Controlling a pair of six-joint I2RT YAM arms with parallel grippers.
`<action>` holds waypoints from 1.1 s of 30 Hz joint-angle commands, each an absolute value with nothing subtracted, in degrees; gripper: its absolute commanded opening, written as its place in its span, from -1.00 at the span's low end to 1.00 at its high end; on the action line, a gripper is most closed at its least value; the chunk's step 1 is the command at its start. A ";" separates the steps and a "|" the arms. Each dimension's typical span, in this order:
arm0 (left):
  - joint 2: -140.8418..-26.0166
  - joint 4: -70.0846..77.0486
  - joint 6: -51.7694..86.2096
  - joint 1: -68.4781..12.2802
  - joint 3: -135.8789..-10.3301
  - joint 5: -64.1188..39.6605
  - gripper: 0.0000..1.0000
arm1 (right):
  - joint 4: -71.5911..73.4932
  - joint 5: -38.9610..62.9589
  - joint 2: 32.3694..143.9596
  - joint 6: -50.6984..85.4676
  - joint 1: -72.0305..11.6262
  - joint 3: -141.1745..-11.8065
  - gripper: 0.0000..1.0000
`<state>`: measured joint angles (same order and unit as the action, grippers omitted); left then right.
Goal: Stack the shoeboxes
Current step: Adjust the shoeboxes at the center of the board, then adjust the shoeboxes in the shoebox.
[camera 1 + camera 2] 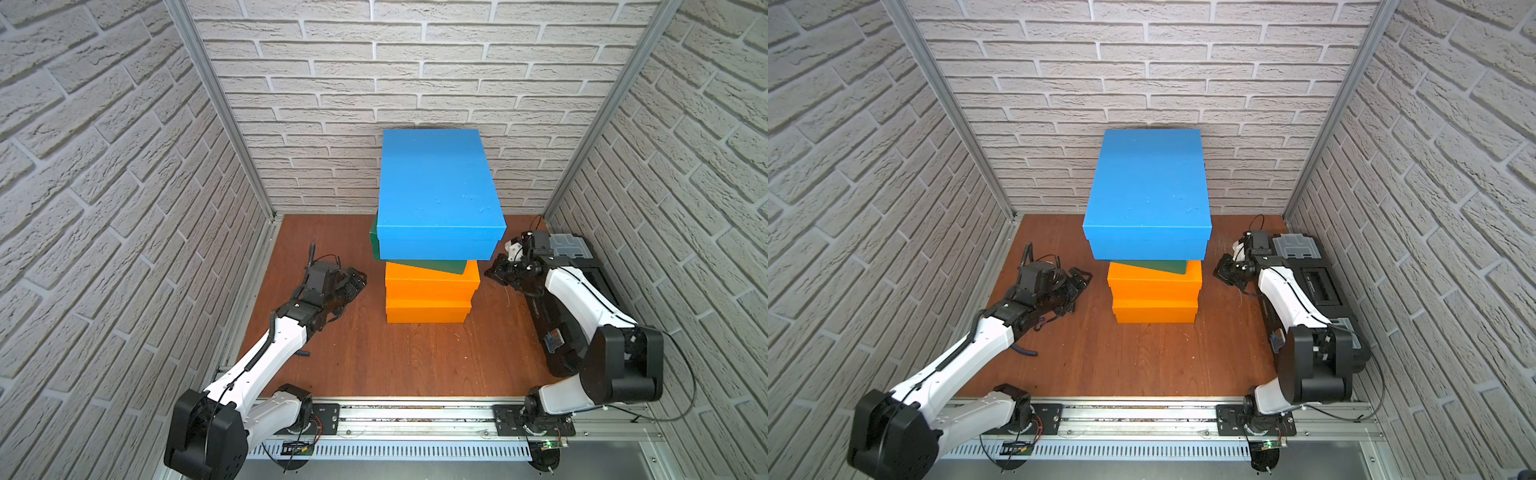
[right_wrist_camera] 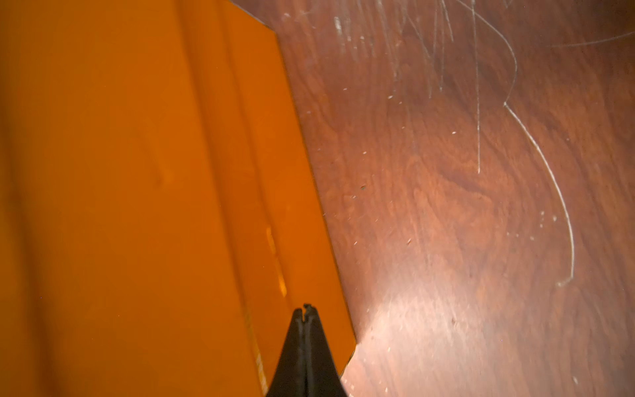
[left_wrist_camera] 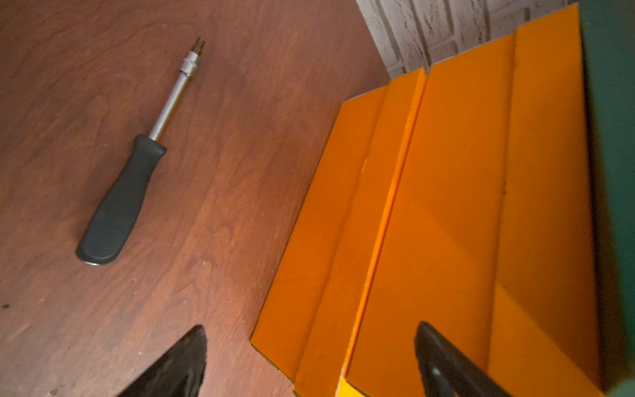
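The shoeboxes stand in one pile at the middle back of the floor. The blue one (image 1: 438, 187) (image 1: 1148, 187) is on top, over the dark green one (image 1: 424, 266), which lies skewed on two orange ones (image 1: 432, 284) (image 1: 428, 313). My left gripper (image 1: 359, 280) (image 3: 311, 338) hangs open just left of the pile, level with the orange boxes (image 3: 464, 189), nothing between its fingers. My right gripper (image 1: 492, 270) (image 2: 305, 309) is shut and empty, close to the right side of an orange box (image 2: 137, 172).
A black-handled screwdriver (image 3: 127, 196) lies on the wooden floor left of the pile. A black toolbox (image 1: 582, 282) (image 1: 1316, 282) runs along the right wall under my right arm. Brick-patterned walls close in three sides.
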<state>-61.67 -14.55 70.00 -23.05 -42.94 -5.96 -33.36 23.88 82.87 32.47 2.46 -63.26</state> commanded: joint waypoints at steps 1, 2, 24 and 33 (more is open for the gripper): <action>-60.95 -18.42 68.51 -26.59 -45.67 -3.62 0.89 | -35.88 25.42 78.79 31.25 2.05 -62.31 -0.94; -61.08 -18.48 68.69 -27.32 -45.69 -3.47 0.89 | -36.23 25.84 77.87 31.20 1.94 -62.31 -0.94; -66.61 -13.62 70.35 -31.40 -45.77 -4.83 -0.04 | -35.18 27.45 72.18 33.97 -6.28 -59.88 -0.94; -69.59 -10.77 70.39 -32.13 -47.36 -6.25 -0.13 | -34.39 27.20 71.84 34.81 -7.29 -59.55 -0.94</action>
<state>-69.17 -14.22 70.28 -31.33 -45.04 -5.26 -35.79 26.85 73.47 34.13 -6.52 -60.12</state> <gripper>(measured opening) 0.437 0.049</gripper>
